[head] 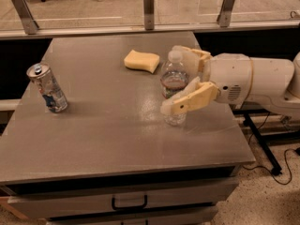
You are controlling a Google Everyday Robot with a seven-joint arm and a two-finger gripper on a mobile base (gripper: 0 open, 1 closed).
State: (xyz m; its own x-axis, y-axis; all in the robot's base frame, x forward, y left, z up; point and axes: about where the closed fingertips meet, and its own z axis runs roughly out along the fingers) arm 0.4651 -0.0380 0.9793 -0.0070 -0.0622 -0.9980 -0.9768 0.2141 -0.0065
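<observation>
A clear plastic water bottle [174, 78] with a white cap stands upright right of the table's middle. My gripper [171, 80] reaches in from the right and stands open around it. One cream finger [190, 99] crosses in front of the bottle's lower half, while the other finger [188, 54] lies behind its neck. The jaws have not closed on the bottle. The white arm [255, 81] stretches off to the right edge of the camera view.
A yellow sponge [141, 61] lies behind the bottle. A tilted drink can [47, 88] stands near the left edge of the grey table [108, 139]. Drawers with a handle [129, 203] sit below the front edge. A glass rail runs behind.
</observation>
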